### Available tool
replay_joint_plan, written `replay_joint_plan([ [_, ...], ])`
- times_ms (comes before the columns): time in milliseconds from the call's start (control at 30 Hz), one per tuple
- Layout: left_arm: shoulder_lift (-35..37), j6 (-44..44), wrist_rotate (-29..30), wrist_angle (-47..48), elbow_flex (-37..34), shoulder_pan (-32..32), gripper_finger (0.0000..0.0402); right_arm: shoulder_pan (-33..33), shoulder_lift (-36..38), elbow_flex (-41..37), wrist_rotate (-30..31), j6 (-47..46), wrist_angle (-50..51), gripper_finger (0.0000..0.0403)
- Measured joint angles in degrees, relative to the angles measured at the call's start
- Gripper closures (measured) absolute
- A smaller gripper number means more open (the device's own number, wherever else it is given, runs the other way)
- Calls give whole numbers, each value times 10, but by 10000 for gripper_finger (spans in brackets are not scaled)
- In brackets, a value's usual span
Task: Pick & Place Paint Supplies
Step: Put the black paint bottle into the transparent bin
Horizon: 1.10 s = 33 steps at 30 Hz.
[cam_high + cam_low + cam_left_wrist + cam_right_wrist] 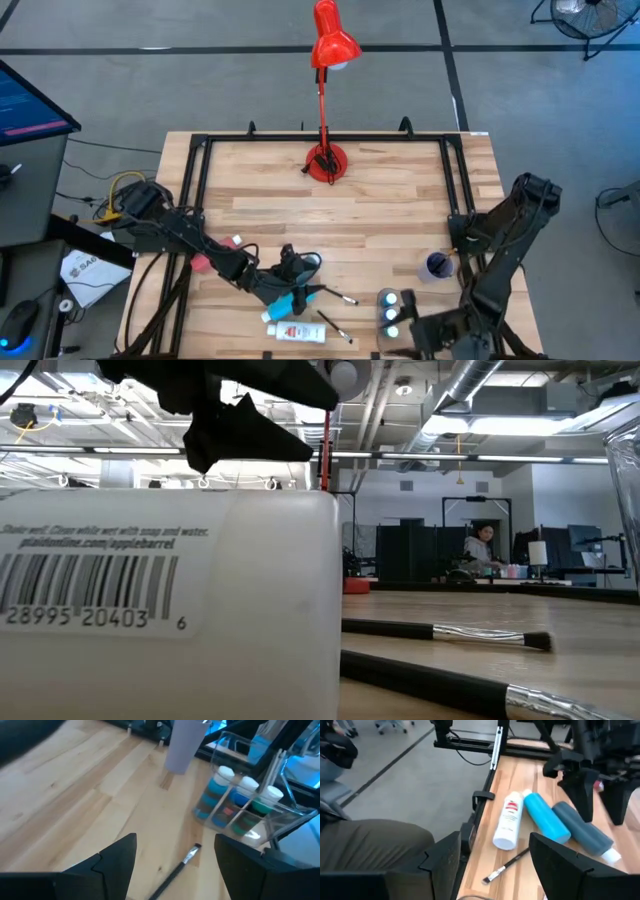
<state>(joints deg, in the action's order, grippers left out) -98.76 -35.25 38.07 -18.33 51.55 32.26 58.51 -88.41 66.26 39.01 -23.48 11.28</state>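
Left gripper (291,262) open and empty, lower centre, above blue bottle (283,303), white bottle (296,331) and paintbrushes (335,329); right gripper (492,852) open, empty, lower right; wooden surface (380,200), red lamp (328,90) top centre

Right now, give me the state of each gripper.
Left gripper: open, holding nothing, above the table near the tubes.
Right gripper: open, holding nothing.

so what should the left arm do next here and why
Probably lower the left gripper onto the blue tube and close. Its fingers are open and empty above the tubes lying at the table's front edge, beside the white tube. Three bottles already stand in the clear tray, so the tubes look left to move.
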Motion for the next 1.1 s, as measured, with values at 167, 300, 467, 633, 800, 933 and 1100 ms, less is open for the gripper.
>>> replay_joint_plan([
  [167, 19, 23, 0, 2, 0, 0, 156, -41, 43, 0, -65, -4, 27, 175],
  [300, 29, 24, 0, 24, 0, 4, 156, -95, 70, 0, -146, -6, 61, 175],
  [467, 29, 19, -12, 45, 0, 10, 156, -167, 75, 13, -249, -4, 125, 175],
  [633, 29, 10, -26, 53, 0, 17, 156, -220, 35, 108, -302, 8, 275, 175],
  [800, 29, -14, -29, 74, 0, 25, 156, -250, -50, 252, -328, 21, 461, 175],
  [933, 29, -32, -30, 89, 0, 32, 156, -269, -139, 368, -367, 29, 608, 175],
  [1100, 29, -74, -41, 160, 0, 37, 156, -290, -233, 492, -372, 61, 740, 175],
])
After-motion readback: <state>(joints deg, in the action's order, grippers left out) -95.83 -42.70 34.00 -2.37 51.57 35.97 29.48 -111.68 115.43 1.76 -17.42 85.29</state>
